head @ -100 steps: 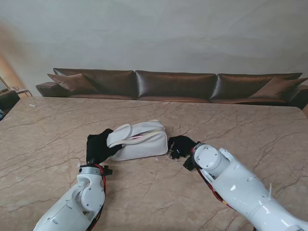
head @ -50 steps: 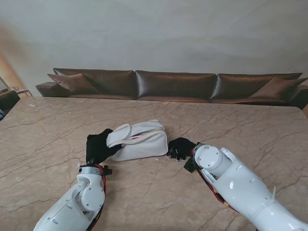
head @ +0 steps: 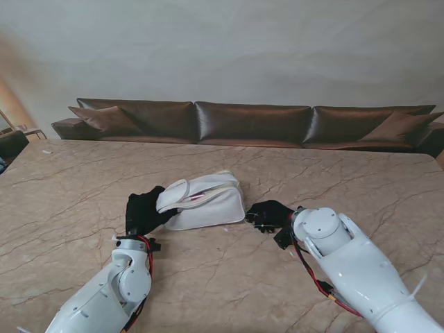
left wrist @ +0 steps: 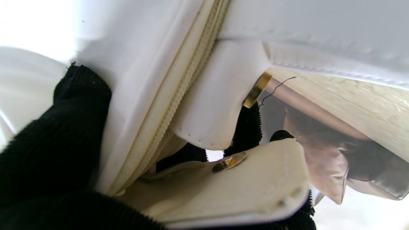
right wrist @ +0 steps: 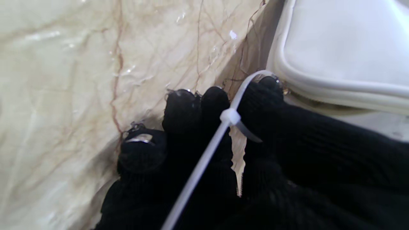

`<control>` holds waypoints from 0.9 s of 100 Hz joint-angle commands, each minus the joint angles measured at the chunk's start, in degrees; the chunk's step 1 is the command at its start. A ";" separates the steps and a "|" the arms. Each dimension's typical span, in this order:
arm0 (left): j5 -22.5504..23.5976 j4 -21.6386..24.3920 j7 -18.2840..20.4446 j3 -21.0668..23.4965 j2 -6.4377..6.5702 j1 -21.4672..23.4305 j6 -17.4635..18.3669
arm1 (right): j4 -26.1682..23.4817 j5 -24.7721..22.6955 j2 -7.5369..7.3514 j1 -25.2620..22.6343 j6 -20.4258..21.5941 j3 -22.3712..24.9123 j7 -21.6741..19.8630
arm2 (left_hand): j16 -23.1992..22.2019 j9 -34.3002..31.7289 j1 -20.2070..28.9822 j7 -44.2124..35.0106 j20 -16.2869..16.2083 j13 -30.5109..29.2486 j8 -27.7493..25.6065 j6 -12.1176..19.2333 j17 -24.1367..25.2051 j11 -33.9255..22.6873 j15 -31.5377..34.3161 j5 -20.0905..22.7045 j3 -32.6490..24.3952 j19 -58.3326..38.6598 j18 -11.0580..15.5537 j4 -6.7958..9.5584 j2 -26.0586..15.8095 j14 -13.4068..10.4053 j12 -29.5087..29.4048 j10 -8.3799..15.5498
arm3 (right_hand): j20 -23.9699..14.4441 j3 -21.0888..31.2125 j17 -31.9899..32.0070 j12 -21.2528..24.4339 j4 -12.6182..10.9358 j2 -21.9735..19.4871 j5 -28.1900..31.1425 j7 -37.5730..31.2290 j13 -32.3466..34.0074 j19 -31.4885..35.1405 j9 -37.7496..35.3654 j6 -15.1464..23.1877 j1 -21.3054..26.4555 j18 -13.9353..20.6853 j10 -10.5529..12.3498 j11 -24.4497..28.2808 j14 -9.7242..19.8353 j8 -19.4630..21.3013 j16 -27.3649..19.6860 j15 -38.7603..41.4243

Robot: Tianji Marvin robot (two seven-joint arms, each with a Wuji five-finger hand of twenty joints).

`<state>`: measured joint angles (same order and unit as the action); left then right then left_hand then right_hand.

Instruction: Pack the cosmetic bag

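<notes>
The white cosmetics bag lies on its side in the middle of the marble table. My left hand, in a black glove, grips the bag's left end. In the left wrist view its fingers close around the zipper edge of the bag and a flap with a gold snap. My right hand rests on the table just right of the bag. Across its curled fingers runs a white cable tie that loops over one fingertip beside the bag.
A long brown sofa runs behind the table's far edge. Veined marble stretches on all sides of the bag. My right forearm lies across the near right part of the table.
My right hand and arm have drawn to the right, away from the bag's end, with the tie. The bag has shifted slightly right. The left hand keeps its hold.
</notes>
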<state>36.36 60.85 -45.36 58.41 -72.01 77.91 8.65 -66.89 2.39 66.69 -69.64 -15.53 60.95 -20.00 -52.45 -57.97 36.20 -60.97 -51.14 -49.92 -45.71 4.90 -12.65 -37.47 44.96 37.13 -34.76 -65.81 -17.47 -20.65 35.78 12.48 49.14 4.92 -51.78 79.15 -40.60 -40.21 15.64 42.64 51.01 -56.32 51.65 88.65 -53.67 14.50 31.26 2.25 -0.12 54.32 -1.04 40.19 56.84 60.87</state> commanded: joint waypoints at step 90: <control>0.99 -3.55 2.90 -3.79 0.72 -1.69 2.00 | 0.48 19.04 1.76 -5.88 -4.73 8.64 -1.68 | 3.37 -5.25 4.08 -3.90 5.07 -1.56 16.46 8.47 -1.63 15.23 -7.78 3.18 -27.53 3.37 -1.36 8.28 4.09 -3.10 0.04 1.95 | -5.39 -11.82 18.96 -3.74 -0.65 -12.75 -1.00 -3.78 -15.99 -3.50 12.90 -1.96 -0.32 -9.93 -1.61 0.09 -7.87 -11.52 2.70 -1.33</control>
<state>37.17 59.12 -43.25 55.48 -70.99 76.02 10.76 -66.82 21.65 68.68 -74.18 -19.75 69.87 -21.70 -50.17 -60.66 32.98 -61.26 -46.26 -49.93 -28.00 5.17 -12.69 -24.67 37.98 37.05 -48.15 -61.40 -18.36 -20.28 42.00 11.39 51.61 4.98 -55.73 70.32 -25.34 -43.52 13.66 33.41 48.00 -56.97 36.24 86.10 -41.37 11.67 33.25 -0.28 -3.31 54.29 -5.47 25.74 58.64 59.39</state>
